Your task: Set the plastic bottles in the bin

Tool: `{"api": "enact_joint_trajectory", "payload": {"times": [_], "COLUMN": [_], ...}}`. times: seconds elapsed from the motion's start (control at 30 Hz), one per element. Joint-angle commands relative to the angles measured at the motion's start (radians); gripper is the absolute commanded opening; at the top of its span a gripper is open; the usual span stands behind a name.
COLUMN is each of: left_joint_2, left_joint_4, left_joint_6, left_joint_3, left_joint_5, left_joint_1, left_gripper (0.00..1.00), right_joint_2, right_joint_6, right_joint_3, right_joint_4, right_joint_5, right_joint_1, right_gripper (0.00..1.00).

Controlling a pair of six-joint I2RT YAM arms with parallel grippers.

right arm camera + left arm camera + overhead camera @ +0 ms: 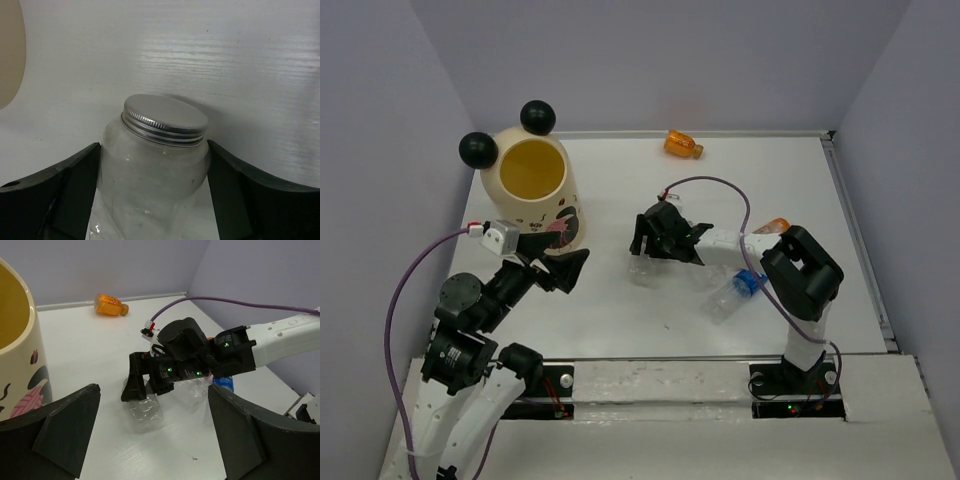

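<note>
The cream-yellow bin [532, 185] with black ball ears stands at the back left; it also shows in the left wrist view [17, 340]. My right gripper [660, 250] has closed on a clear bottle [645, 268] with a silver lid that lies on the table; the right wrist view shows the gripper [154, 150] with its fingers close on both sides of the bottle [155, 180]. A clear bottle with a blue label [732, 295] lies to its right. One orange bottle [683, 144] lies by the back wall, another [772, 226] is half hidden behind the right arm. My left gripper [562, 255] is open and empty, beside the bin.
The left wrist view shows the right gripper [150, 380] over the clear bottle [145, 412], the blue-label bottle [220, 382] behind it and the far orange bottle [109, 305]. Walls close the table at the back and on both sides.
</note>
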Motion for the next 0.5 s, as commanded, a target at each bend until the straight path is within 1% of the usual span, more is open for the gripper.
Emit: {"api": "enact_joint_trajectory", "payload": {"times": [0.0,0.03,0.13,0.17,0.2,0.23,0.27,0.3,0.33,0.37,0.4,0.43,0.47], "left_joint_2": [-0.074,-0.083,-0.095,-0.092,-0.092,-0.094,-0.1,-0.107,-0.114,-0.12,-0.135,-0.144,-0.152], "left_joint_4": [0.063,0.07,0.071,0.073,0.074,0.074,0.073,0.071,0.065,0.044,0.031,0.024,0.011], "left_joint_6": [0.005,-0.001,-0.024,-0.042,-0.05,-0.062,-0.092,-0.093,-0.122,-0.137,-0.157,-0.182,-0.192], "left_joint_3": [-0.045,-0.045,-0.05,-0.042,-0.022,-0.012,0.004,0.004,0.02,0.028,0.036,0.047,0.047], "left_joint_5": [-0.007,-0.014,-0.086,-0.103,-0.149,-0.15,-0.235,-0.296,-0.358,-0.484,-0.545,-0.597,-0.669], "left_joint_1": [-0.002,-0.002,-0.002,-0.001,-0.002,-0.002,-0.001,-0.001,-0.001,-0.002,-0.002,-0.002,-0.002], "left_gripper": [0.99,0.99,0.99,0.99,0.99,0.99,0.99,0.99,0.99,0.99,0.99,0.99,0.99], "right_joint_2": [-0.018,-0.018,-0.122,-0.147,-0.193,-0.193,-0.231,-0.247,-0.256,-0.264,-0.264,-0.262,-0.256], "right_joint_6": [0.003,0.001,-0.028,-0.064,-0.089,-0.115,-0.171,-0.172,-0.234,-0.267,-0.328,-0.356,-0.385], "right_joint_3": [0.057,0.059,0.045,0.053,0.062,0.076,0.123,0.152,0.187,0.224,0.296,0.33,0.359], "right_joint_4": [-0.008,-0.013,-0.01,-0.003,0.016,0.017,0.05,0.05,0.059,0.081,0.087,0.157,0.191], "right_joint_5": [0.054,0.059,0.071,0.079,0.077,0.077,0.08,0.08,0.082,0.082,0.079,0.074,0.062], "right_joint_1": [0.01,0.01,0.019,0.033,0.054,0.054,0.08,0.092,0.105,0.126,0.135,0.136,0.146], "right_gripper": [0.6,0.58,0.56,0.56,0.54,0.54,0.53,0.52,0.52,0.51,0.51,0.51,0.48]}}
